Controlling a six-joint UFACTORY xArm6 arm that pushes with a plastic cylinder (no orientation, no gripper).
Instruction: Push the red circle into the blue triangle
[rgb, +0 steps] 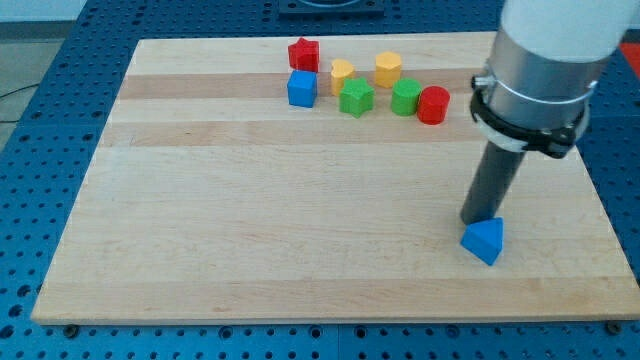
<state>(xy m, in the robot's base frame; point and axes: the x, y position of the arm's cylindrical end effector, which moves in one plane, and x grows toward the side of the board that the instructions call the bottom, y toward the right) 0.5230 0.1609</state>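
Lab: wooden board (300, 240) on blue perforated bench (40, 120).

In the upper right of the frame the arm (545, 45) was a wide, smooth, white-grey cylinder. A black clamp ring (527, 118) circled its lower edge. Below it hung a straight dark grey rod (492, 180), ending in my tip (473, 221).

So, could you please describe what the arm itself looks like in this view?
The arm enters from the view's top right as a wide, light grey cylinder. A black ring clamp circles its lower edge. Below that hangs a straight dark grey rod, ending in my tip. No cables or markings show.
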